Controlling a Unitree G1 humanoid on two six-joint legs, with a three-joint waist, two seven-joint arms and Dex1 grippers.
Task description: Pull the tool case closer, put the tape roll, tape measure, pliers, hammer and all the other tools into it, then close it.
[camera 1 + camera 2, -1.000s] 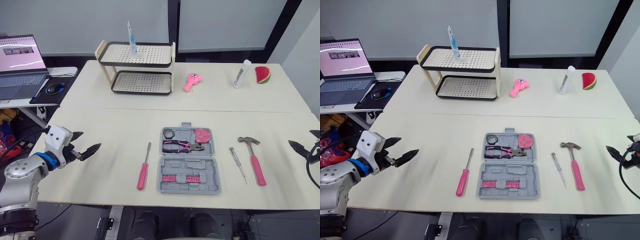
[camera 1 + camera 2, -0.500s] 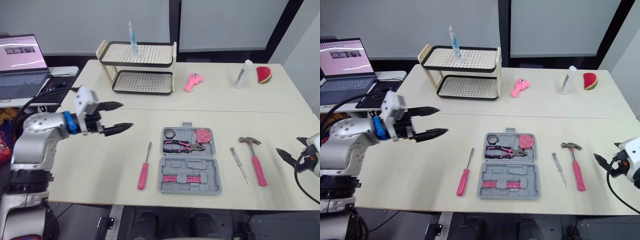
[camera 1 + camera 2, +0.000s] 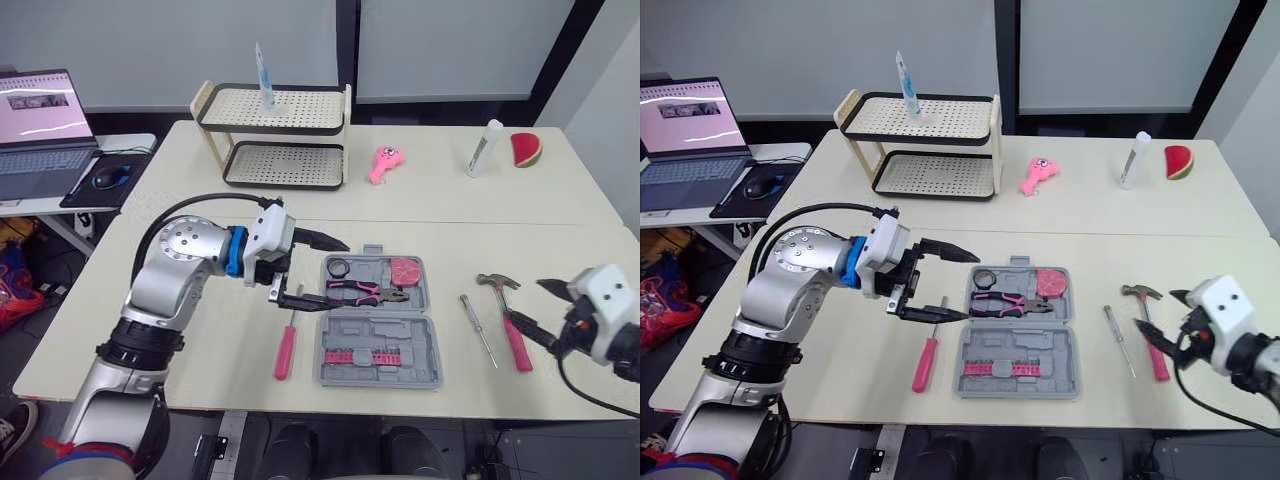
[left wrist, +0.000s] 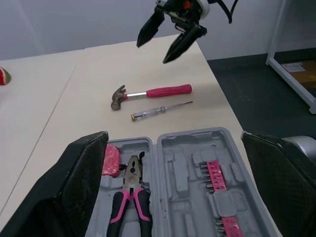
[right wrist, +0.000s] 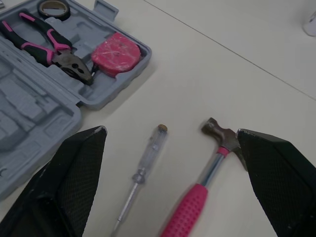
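You held the left end effector (image 3: 312, 270) released beside the case (image 3: 380, 335), likely to pull it nearer; the right end effector (image 3: 533, 308), also released, hovered over the hammer (image 3: 518, 352).

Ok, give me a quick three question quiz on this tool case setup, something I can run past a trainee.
1. True or false: the pliers already lie inside the open tool case.
2. Which tool lies between the case and the hammer? A) a clear-handled screwdriver B) a wrench C) a saw
3. Fill in: the pink-handled screwdriver lies on the case's ___ side, going by the robot's own sides.
Key: 1 true; 2 A; 3 left.
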